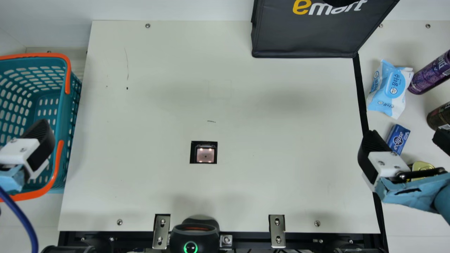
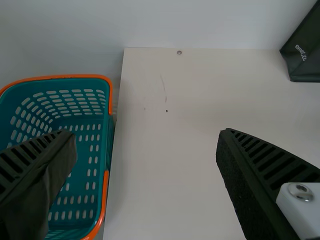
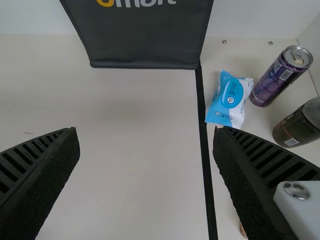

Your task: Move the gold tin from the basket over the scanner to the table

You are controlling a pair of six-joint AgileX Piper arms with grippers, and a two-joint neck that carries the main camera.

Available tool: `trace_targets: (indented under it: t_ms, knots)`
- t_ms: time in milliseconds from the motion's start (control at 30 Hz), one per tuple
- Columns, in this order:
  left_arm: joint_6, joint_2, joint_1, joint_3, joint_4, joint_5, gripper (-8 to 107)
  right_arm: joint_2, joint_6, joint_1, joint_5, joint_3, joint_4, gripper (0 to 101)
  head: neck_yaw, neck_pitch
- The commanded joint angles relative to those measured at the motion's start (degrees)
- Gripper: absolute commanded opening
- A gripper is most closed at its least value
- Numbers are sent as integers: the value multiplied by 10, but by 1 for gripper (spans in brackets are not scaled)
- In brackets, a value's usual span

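Right gripper (image 1: 406, 137) has its two ribbed fingers widely spread, and it is well to the right of the scanner (image 1: 205, 154). Left gripper (image 1: 26, 151), also with its fingers spread wide, is well to the left of the scanner. On the near side of the scanner, and slightly to its left, is a black device (image 1: 191, 242) with a green ring. The gold tin (image 1: 423, 165) is well to the right of the scanner and a little nearer; it is partly hidden by the right arm. To the left of the scanner is the teal basket (image 1: 63, 123) with orange handles. To the right and farther than the scanner come, in order, a small blue pack (image 1: 400, 138), a dark jar (image 1: 437, 117), a light-blue packet (image 1: 390, 88) and a purple can (image 1: 430, 72). Farthest, beyond the scanner and to its right, is a black bag (image 1: 306, 37).
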Motion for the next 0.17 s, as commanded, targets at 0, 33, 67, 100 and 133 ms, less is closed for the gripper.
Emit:
trace_targets:
  t_ms: [0, 33, 67, 100, 133]
  knots:
    - [0, 0, 0, 0, 0, 0, 90, 0, 0, 0, 0, 0, 0, 95, 2, -17]
    - [0, 0, 0, 0, 0, 0, 90, 0, 0, 0, 0, 0, 0, 95, 2, -17]
    - [0, 0, 0, 0, 0, 0, 90, 0, 0, 0, 0, 0, 0, 95, 2, -17]
    - [0, 0, 0, 0, 0, 0, 90, 0, 0, 0, 0, 0, 0, 95, 2, -17]
    - [0, 0, 0, 0, 0, 0, 90, 0, 0, 0, 0, 0, 0, 95, 2, -17]
